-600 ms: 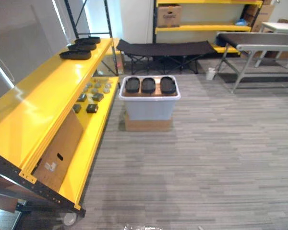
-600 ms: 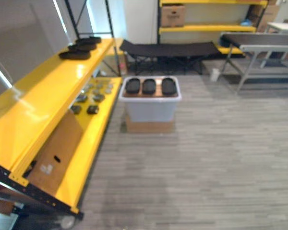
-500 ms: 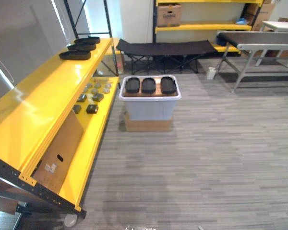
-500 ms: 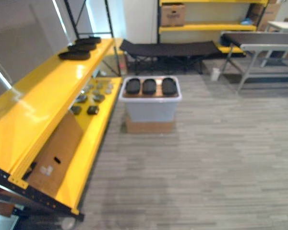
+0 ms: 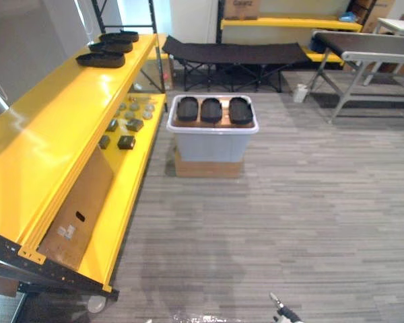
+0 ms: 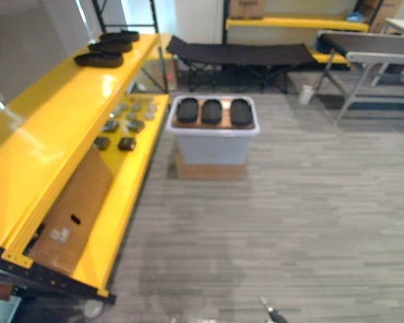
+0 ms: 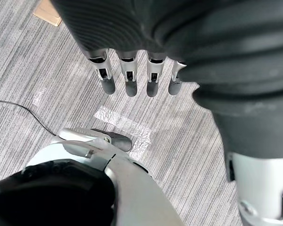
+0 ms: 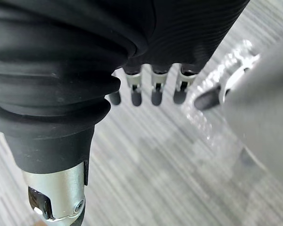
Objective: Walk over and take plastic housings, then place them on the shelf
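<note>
Three black oval plastic housings lie side by side in a white bin, which stands on a cardboard box on the floor some way ahead. Three more black housings rest at the far end of the yellow shelf top on my left. My left hand hangs over the grey floor with its fingers straight and nothing in it. My right hand also hangs with relaxed fingers, holding nothing. Both hands are far from the bin.
The yellow shelf's lower level carries small dark parts and a leaning cardboard sheet. A black folding cot stands behind the bin. At the back right stands a grey metal table, with a white cup on the floor by it.
The whole picture has shifted, so the camera has moved a little forward and tilted down. The bin, shelf and housings stay where they were.
</note>
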Controlling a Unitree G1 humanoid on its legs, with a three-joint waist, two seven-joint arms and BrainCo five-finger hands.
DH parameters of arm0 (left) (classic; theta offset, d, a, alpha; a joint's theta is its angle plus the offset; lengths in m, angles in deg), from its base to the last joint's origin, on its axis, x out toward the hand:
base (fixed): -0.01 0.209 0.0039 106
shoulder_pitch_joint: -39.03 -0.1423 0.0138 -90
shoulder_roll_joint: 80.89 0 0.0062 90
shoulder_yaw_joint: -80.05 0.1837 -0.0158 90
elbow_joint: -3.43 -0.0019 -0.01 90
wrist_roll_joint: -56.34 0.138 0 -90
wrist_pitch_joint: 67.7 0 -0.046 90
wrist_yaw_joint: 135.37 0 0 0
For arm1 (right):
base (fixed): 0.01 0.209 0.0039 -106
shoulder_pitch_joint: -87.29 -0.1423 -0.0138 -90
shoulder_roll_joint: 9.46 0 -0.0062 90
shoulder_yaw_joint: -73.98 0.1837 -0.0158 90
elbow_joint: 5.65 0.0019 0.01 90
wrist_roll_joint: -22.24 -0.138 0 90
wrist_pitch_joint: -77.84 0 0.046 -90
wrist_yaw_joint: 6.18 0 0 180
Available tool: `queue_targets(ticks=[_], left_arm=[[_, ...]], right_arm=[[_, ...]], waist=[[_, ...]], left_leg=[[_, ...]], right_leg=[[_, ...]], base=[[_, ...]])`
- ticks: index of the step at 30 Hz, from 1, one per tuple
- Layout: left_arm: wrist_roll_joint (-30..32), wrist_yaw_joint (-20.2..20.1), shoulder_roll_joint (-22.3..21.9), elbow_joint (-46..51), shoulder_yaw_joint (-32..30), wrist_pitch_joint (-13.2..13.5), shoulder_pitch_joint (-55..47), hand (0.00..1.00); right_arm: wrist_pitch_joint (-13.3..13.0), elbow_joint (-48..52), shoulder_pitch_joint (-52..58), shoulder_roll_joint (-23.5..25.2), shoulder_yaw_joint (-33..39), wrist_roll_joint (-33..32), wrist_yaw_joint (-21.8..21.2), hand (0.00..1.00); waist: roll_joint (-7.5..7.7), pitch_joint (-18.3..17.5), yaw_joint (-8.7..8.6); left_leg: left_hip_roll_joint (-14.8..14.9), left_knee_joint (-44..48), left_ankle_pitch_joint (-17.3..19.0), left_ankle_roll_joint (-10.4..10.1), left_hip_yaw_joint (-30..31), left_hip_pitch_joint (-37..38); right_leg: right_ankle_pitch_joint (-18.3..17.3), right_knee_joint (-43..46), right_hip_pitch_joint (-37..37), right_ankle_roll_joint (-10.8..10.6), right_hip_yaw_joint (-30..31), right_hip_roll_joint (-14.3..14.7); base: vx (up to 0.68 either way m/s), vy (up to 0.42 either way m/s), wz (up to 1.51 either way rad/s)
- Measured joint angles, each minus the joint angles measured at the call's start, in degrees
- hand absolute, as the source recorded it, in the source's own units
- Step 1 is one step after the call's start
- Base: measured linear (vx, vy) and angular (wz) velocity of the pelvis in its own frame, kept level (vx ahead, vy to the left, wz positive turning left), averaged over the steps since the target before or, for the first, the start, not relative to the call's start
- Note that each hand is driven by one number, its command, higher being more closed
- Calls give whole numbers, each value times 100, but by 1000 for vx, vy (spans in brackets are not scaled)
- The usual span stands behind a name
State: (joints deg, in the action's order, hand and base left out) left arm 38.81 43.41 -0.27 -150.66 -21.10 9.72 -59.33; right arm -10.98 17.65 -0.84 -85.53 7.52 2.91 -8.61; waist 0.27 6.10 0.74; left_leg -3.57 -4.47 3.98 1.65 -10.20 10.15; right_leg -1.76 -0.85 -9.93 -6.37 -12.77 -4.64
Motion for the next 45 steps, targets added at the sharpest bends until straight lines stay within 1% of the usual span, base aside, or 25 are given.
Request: queue_targets(ticks=[2,5,6,11,15,18,20,22,27,32,33,36,39,45], left_arm=[[-9,12,-5,1,0,3,0,0],[-10,26,-8,7,-1,4,-2,0],[-9,36,-10,4,2,4,-1,0],[-7,47,-27,5,2,43,-3,0],[7,41,-29,4,3,174,-4,0],[43,34,-22,7,3,256,1,0],[48,34,-12,9,2,285,10,0],[48,34,-6,9,3,420,30,0],[52,34,5,8,38,505,51,0],[67,40,28,8,167,591,55,0],[73,42,52,9,272,619,59,0],[247,40,77,10,354,619,108,0],[282,39,91,10,360,620,122,0],[287,41,142,64,513,672,210,0]], right_arm=[[-25,0,11,-1,-4,68,-1,0],[-30,1,4,-1,-27,134,0,0],[-47,2,16,-2,-36,213,1,0],[-90,3,123,-24,-94,213,-4,0],[-94,2,125,-27,-123,216,-37,0],[-92,2,128,-26,-127,199,-257,0],[-92,2,127,-26,-131,195,-303,0],[-92,2,127,-27,-136,191,-380,0],[-92,2,126,-27,-169,155,-374,0],[-73,2,129,-27,-191,204,-358,0],[-70,2,129,-31,-250,203,-353,0],[-70,2,129,-29,-284,201,-355,0],[-73,3,127,-29,-288,204,-365,0],[-79,52,-9,-34,-411,210,-391,0]], waist=[[-7,14,0],[6,32,8],[-9,47,-12],[-1,66,-12],[17,73,-12],[40,87,-15],[52,100,-17],[79,118,-16],[95,132,-17],[95,134,-17],[94,139,-16],[98,169,-16],[117,187,-13],[145,398,26]], left_leg=[[-13,-3,-2,3,-23,7],[-40,-43,-9,17,-159,-1],[-43,-46,-24,40,-158,-2],[-53,-53,-39,65,-156,-7],[-66,-54,-41,68,-152,-5],[-71,-54,-40,67,-149,-6],[-72,-54,-40,67,-151,-8],[-72,-54,-39,66,-153,-12],[-77,-54,-39,66,-152,-13],[-78,-54,-39,66,-154,-12],[-78,-54,-39,66,-153,-13],[-81,-54,-39,66,-153,-16],[-86,-52,-39,67,-152,-23],[-85,-20,-37,72,-243,-186]], right_leg=[[-3,0,1,6,3,-12],[-44,1,45,73,6,-37],[-47,12,55,78,3,-39],[-48,8,69,88,-5,-42],[-27,-49,63,101,-12,-44],[-15,-108,34,100,-22,-42],[-13,-134,23,102,-25,-40],[-12,-157,12,102,-37,-37],[-12,-168,-2,103,-58,-39],[-3,-167,-1,107,-57,-39],[-1,-167,0,109,-57,-39],[2,-166,3,111,-56,-40],[2,-164,12,111,-56,-43],[39,-71,285,116,145,-42]], base=[[-87,-10,-7],[-116,-14,-21],[-96,-18,-6],[-45,-10,0],[0,0,0],[0,0,0],[0,0,0],[-6,-15,1],[-22,-17,2],[-47,-18,0],[-49,-17,0],[-49,-16,0],[-38,-16,0],[-29,-2,-12]])
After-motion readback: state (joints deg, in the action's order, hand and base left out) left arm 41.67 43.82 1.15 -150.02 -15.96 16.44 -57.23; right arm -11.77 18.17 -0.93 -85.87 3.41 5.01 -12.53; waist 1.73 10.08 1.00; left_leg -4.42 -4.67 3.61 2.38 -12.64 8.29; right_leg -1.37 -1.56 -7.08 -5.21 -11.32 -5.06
